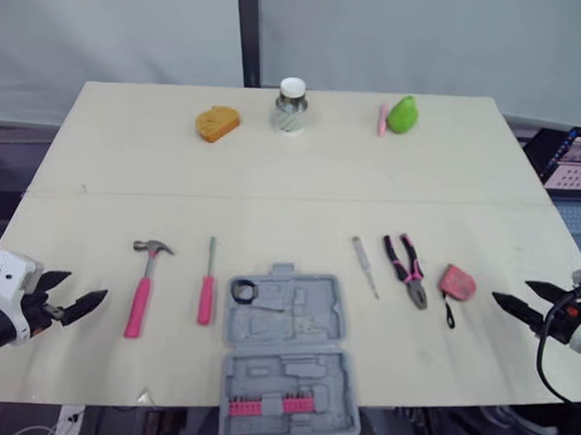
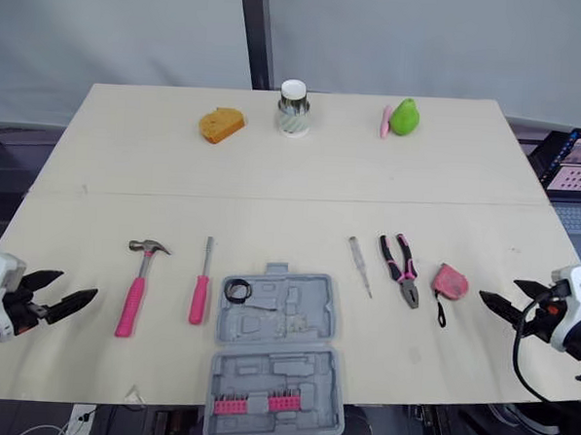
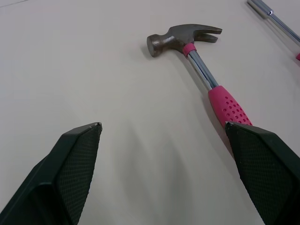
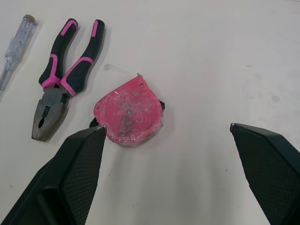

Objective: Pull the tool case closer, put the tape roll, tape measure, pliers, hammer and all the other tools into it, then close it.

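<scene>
tool case (image 1: pixel 288 359): lies open at the middle of the table's (image 1: pixel 127 170) near edge, with its near half reaching past that edge. a row of pink bits (image 1: pixel 271 406) is seated in the near half. the moulded recesses of both halves are hard to make out. a tape roll (image 1: pixel 244 292), seen as a small black ring, lies in the left corner of the far half.

left gripper (image 1: pixel 84 290): held low over the table's near left corner, fingers spread, nothing between them. right gripper (image 1: pixel 513 291): held at the near right edge, fingers likewise spread and empty.

row of tools, all on the bare table outside the case. left of the case lie the hammer (image 1: pixel 143 286), pink-gripped, head away from the robot, and a pink-handled screwdriver (image 1: pixel 207 283) between hammer and case. in the left wrist view the end of the hammer's grip is hidden behind one finger (image 3: pixel 265 173). right of the case lie a clear-handled tester (image 1: pixel 366 267), the pliers (image 1: pixel 406 269) with jaws toward the robot, and the pink tape measure (image 1: pixel 456 283), just ahead of the right gripper. in the right wrist view the tester is cut off at the frame edge.

far edge: an orange-yellow lump (image 1: pixel 217 123), a white-capped jar (image 1: pixel 291 106), and a green object (image 1: pixel 403 114) with a pink piece (image 1: pixel 381 119) beside it. the kind of each of these cannot be told.
</scene>
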You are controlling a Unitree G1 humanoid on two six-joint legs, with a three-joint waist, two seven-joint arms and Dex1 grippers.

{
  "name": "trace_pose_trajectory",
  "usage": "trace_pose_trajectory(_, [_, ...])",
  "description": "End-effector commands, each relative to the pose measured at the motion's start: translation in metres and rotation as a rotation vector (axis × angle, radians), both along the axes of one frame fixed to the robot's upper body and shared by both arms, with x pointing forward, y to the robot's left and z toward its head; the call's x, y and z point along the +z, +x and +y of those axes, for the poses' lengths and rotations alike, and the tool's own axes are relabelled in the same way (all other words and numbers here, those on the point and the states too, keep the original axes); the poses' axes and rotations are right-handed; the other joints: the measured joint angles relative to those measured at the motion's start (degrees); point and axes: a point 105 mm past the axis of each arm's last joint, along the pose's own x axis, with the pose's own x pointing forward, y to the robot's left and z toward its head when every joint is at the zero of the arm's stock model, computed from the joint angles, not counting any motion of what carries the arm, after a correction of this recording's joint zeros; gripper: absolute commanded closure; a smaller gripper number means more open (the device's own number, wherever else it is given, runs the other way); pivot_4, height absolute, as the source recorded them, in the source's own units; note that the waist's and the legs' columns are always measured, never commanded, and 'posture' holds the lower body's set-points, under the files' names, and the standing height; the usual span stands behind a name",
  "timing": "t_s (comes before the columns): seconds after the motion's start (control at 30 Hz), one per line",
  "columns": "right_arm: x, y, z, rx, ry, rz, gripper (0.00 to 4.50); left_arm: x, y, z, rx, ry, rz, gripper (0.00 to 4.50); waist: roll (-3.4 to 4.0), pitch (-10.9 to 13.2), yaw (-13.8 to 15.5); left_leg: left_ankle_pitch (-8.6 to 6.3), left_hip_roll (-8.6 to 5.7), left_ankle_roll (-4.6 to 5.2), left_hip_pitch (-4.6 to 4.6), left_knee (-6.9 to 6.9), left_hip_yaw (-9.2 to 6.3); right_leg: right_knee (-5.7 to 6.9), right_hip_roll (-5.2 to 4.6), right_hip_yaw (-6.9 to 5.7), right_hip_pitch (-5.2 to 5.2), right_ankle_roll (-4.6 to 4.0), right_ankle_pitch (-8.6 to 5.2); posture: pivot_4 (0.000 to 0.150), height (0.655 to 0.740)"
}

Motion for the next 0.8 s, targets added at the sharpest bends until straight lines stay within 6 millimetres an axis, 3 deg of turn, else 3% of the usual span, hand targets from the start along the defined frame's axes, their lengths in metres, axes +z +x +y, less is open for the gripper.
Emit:
trace_pose_trajectory(0.03, [0.011, 0.003, 0.004, 0.035, -0.013, -0.029, 0.00, 0.009, 0.000, -0.001, 0.006, 0.001, -0.041, 0.02, 0.00, 0.00, 0.00, 0.00, 0.00, 0.00, 0.00, 0.00, 0.00, 0.00, 0.00, 0.00, 0.00, 0.00, 0.00, 0.150, 0.7400])
trace_pose_trajectory(0.8, [0.014, 0.009, 0.007, 0.055, -0.025, -0.012, 0.00, 0.016, -0.005, 0.017, 0.097, 0.034, -0.066, 0.02, 0.00, 0.00, 0.01, 0.00, 0.00, -0.01, 0.00, 0.00, 0.01, -0.02, 0.00, 0.00, 0.00, 0.00, 0.00, 0.150, 0.7400])
